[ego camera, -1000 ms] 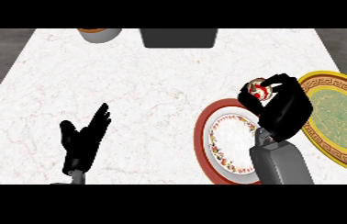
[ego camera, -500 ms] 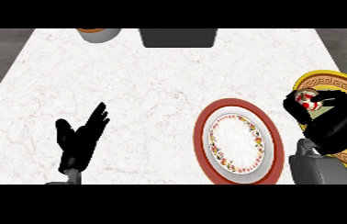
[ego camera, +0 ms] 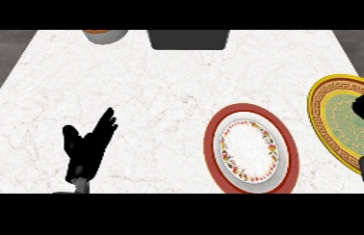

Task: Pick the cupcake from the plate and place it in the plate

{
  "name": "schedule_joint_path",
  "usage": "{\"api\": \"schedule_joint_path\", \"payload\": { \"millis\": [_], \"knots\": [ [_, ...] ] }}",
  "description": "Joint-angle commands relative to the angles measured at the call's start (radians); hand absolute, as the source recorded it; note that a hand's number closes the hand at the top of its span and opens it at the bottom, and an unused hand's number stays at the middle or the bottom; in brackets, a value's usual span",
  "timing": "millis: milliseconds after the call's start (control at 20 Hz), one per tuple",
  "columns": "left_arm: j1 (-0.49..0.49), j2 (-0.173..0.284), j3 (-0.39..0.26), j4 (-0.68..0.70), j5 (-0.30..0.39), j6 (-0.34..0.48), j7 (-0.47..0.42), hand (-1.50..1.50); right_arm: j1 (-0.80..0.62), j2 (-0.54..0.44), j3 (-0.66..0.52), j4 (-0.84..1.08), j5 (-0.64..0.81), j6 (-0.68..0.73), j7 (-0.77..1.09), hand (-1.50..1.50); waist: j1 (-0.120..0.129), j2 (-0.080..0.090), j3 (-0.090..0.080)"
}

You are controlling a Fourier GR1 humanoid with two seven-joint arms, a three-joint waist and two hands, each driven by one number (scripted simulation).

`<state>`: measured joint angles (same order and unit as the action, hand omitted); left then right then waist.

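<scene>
While the white marble counter (ego camera: 177,84) carries two plates on its right half, neither shows a cupcake in it. Nearer the middle lies the red-rimmed plate (ego camera: 214,147), with a white centre ringed by a band of small red and orange flowers; its well holds nothing. At the right edge of the view sits the yellow-rimmed plate (ego camera: 318,109), patterned gold around a green centre and partly cut off by the frame. A small piece of the right hand (ego camera: 357,106) shows as a dark shape over that green centre at the very edge; I cannot tell how it is set, and the cupcake itself is not visible. The left hand (ego camera: 86,145) rests open at lower left, fingers up. At the far edge stand a grey bowl (ego camera: 105,35) and a dark box (ego camera: 188,39).
</scene>
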<state>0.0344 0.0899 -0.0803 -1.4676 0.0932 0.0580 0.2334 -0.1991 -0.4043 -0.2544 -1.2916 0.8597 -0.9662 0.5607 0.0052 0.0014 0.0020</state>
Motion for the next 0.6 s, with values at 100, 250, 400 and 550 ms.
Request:
{"api": "schedule_joint_path", "payload": {
  "millis": [100, 250, 400, 550],
  "knots": [
    [-0.081, -0.014, 0.006, 0.023, -0.020, 0.029, 0.056, 0.00, -0.086, -0.119, -0.065, 0.274, -0.319, -0.062, -0.314, 1.50, 0.004, 0.002, 0.000],
    [-0.047, -0.006, 0.004, 0.036, -0.020, 0.009, 0.016, 0.00, -0.088, -0.096, -0.100, 0.368, -0.357, 0.040, -0.245, 1.50, 0.008, 0.005, 0.000],
    [-0.068, 0.006, 0.009, 0.025, -0.001, -0.014, 0.039, 0.00, -0.111, -0.207, -0.088, 0.508, -0.368, 0.254, -0.222, -1.50, 0.023, 0.011, 0.001],
    [-0.060, -0.028, 0.002, 0.045, -0.008, 0.007, 0.006, 0.00, -0.140, -0.202, -0.142, 0.610, -0.497, 0.334, -0.415, -1.50, 0.019, 0.010, 0.003]
  ]
}}
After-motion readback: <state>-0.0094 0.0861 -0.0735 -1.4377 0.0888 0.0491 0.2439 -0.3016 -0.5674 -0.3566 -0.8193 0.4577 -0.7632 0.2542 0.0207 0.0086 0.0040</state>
